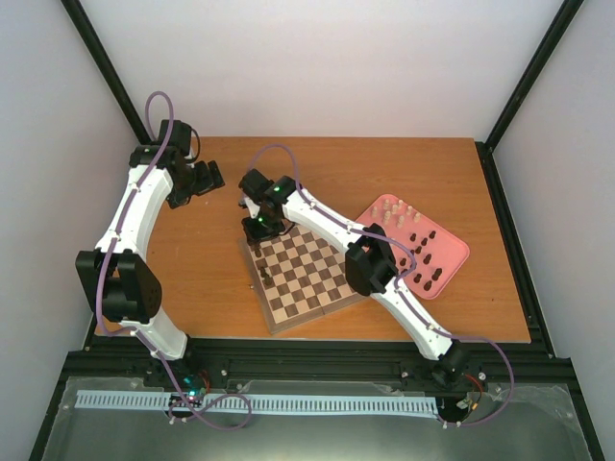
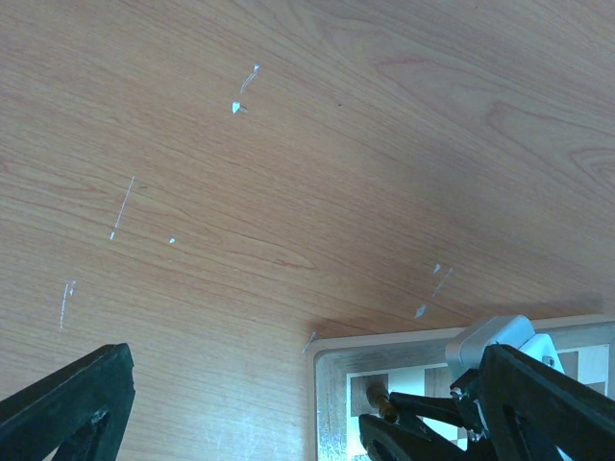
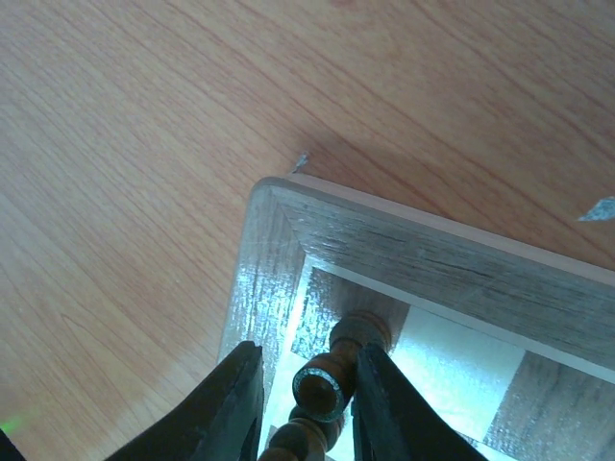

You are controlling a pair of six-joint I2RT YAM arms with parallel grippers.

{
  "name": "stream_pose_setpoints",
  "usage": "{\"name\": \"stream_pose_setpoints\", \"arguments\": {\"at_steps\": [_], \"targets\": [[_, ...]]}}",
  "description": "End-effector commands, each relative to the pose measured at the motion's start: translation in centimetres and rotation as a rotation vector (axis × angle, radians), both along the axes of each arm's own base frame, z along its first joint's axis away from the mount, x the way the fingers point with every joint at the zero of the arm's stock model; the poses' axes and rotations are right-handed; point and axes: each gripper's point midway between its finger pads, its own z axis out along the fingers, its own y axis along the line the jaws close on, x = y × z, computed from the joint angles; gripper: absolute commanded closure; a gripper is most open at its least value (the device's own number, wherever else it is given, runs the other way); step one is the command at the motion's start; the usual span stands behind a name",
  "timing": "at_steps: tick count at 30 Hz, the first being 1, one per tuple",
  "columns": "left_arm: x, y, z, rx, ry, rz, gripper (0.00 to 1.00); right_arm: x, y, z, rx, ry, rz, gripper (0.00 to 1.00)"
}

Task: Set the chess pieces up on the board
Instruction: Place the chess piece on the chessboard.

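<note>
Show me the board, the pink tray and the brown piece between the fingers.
board [image 1: 306,280]: top view, middle squares.
pink tray [image 1: 461,252]: top view, right rim.
brown piece [image 3: 319,389]: right wrist view, round top.

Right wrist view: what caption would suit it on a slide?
Right gripper straddles a dark chess piece on the board's corner square.

The left arm and right arm have white shells and black joints; purple cables loop along them. A green light glows on the right wrist.

Lab test cell: white panels, black frame, wooden table.
</note>
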Motion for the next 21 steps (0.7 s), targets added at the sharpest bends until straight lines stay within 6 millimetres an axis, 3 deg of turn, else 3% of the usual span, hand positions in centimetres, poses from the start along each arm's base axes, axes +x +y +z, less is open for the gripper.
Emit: {"name": "stream_pose_setpoints", "arguments": {"at_steps": [1, 21], "targets": [[0.17, -0.09, 1.58, 0.0, -0.043, -0.001, 0.0, -0.46, 1.52, 1.67, 0.066, -0.013, 0.033, 0.73], [0.14, -0.15, 1.48, -0.002, -0.042, -0.003, 0.0, 0.17, 1.3, 2.44, 0.059, -0.052, 0.014, 0.73]]}}
